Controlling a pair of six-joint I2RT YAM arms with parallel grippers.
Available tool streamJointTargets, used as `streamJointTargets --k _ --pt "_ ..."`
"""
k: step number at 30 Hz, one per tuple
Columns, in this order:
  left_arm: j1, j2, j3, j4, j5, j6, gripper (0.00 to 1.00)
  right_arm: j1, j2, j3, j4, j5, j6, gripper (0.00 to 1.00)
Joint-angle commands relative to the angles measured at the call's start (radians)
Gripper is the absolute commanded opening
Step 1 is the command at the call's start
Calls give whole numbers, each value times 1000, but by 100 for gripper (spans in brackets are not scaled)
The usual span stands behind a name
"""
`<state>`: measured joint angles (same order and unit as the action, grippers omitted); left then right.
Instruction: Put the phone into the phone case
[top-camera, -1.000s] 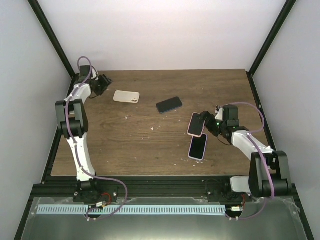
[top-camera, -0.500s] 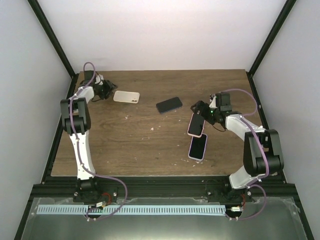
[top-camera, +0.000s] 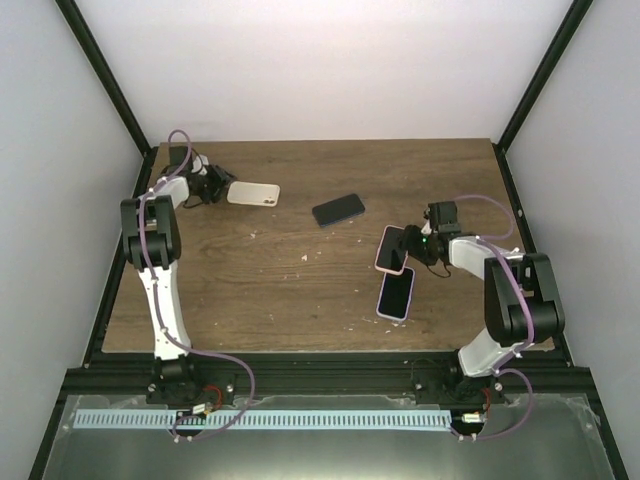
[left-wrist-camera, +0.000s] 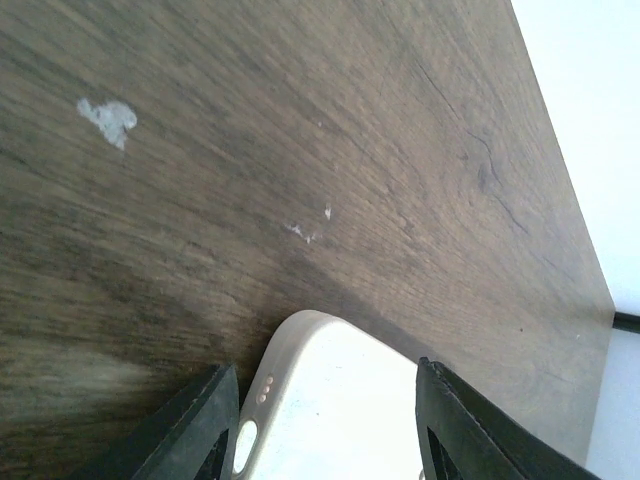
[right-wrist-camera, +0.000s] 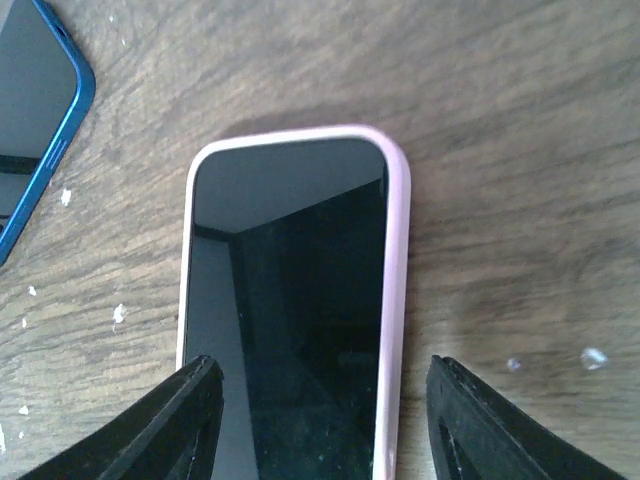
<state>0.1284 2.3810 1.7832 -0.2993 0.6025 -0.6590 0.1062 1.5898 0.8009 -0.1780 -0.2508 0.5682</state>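
Tabletop (top-camera: 300, 290) — flecked wood, white walls (top-camera: 320, 70); dark phone (top-camera: 338, 209)

Soft, even light filling overhead view; white walls (top-camera: 320, 70) glowing bright, bench (top-camera: 300, 290) carrying only faint shadows. Left wrist view: jaws blurring in foreground, soft shadow edging pale case (left-wrist-camera: 340, 400), corner washing out white. Right wrist view: phone screen (right-wrist-camera: 300, 300) mirroring surroundings, jaws blurring.
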Motion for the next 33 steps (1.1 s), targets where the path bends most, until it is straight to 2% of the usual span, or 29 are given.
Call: streamJointTargets --k 1,10,15,23,27,30,33 --pt "-4 -17 -48 -38 8 -28 51 21 8 -32 65 -71 54 56" --pt "-8 -32 -59 -86 27 -18 46 95 -14 -79 135 -107 135 45" --pt "-23 -59 -90 -107 27 -24 45 138 -6 -90 173 -119 156 43" --pt "-59 -135 -233 -63 24 -72 44 144 36 -91 283 -202 145 38" --pt "-86 -154 -287 -58 31 -84 44 146 72 -81 313 -244 140 38" --pt "-104 -180 -328 -46 31 -96 44 146 75 -82 263 -224 144 40" --pt "-124 -220 -369 -49 20 -111 44 147 43 -97 212 -186 148 46"
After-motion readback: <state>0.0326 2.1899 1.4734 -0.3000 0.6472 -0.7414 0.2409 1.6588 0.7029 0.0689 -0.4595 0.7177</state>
